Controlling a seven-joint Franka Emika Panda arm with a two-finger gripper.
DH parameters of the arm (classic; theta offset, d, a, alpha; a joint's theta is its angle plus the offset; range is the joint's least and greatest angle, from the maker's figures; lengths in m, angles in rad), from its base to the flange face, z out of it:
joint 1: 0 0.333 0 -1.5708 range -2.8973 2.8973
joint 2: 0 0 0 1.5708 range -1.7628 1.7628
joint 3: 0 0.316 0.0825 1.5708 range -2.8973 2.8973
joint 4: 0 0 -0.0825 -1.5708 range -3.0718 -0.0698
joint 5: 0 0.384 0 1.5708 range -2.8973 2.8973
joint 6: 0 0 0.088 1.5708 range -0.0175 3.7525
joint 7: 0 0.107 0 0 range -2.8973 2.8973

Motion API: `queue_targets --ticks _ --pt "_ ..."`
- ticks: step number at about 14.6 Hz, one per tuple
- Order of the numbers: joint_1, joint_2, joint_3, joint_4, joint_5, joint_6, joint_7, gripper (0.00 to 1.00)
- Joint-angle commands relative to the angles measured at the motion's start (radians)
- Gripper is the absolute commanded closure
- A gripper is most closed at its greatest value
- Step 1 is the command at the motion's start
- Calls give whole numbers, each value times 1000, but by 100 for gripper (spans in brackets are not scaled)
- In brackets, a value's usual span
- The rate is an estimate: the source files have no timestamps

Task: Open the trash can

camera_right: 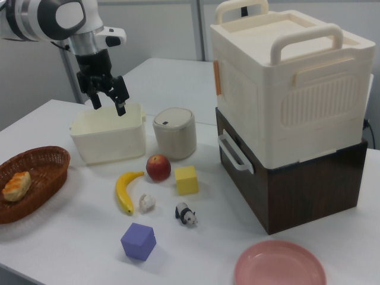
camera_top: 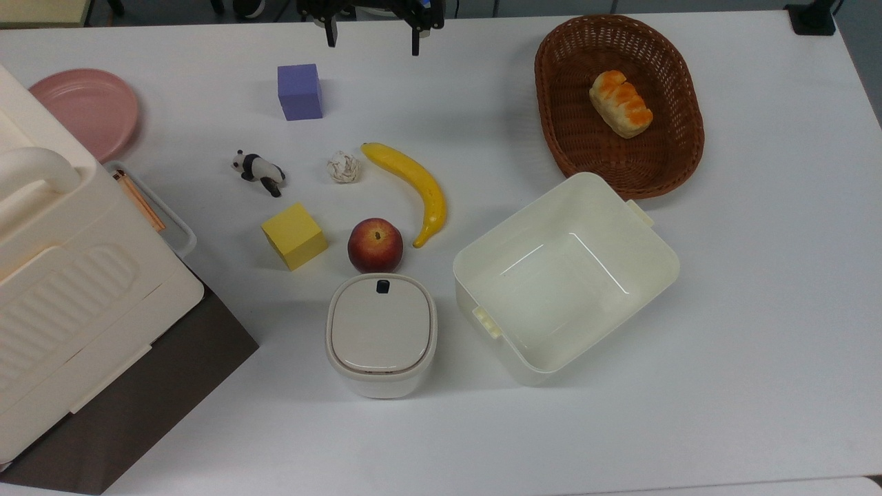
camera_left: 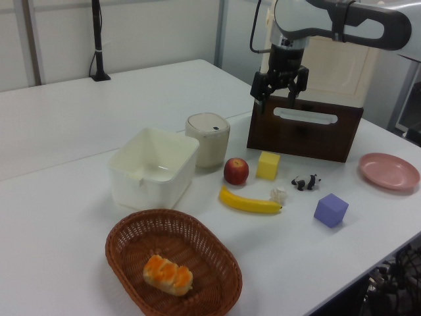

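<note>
Overhead | arm high, fingers (camera_right: pixel 101 94) spread, pointing down | trash can (camera_right: pixel 174 133) lidded

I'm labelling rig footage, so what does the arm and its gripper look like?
The arm is glossy white with rounded segments and dark grey bands at the joints. A thin dark cable loops beside its wrist in the left view. The gripper is black, with two slim straight fingers.

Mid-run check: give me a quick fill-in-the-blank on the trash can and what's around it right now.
1. The small cream plastic trash can has its beige lid ____.
2. The round fruit just beside its dark button is a red ____.
3. The woven brown basket holds a ____.
4. The tool hangs in the air with fingers ____.

Missing words: shut; apple; bread roll; open
</note>
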Motion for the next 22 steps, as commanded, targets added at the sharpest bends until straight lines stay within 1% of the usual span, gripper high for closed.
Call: queue_targets --ticks 1,16,17,18,19,20,21,22 --pt "5 -18 -6 -11 20 -22 -10 0" --pt "-4 -5 -6 -3 21 -50 -17 0" --pt "-4 -7 -6 -6 24 -48 -16 20" --pt "-2 -7 -6 -8 24 -48 -17 46" --pt "-2 -5 -6 -8 26 -45 -19 68" --pt "-1 -5 -6 -8 26 -42 -23 85" --pt "-1 -4 -5 -8 26 -40 -23 94" --pt "-1 -5 -5 -8 26 -40 -25 97"
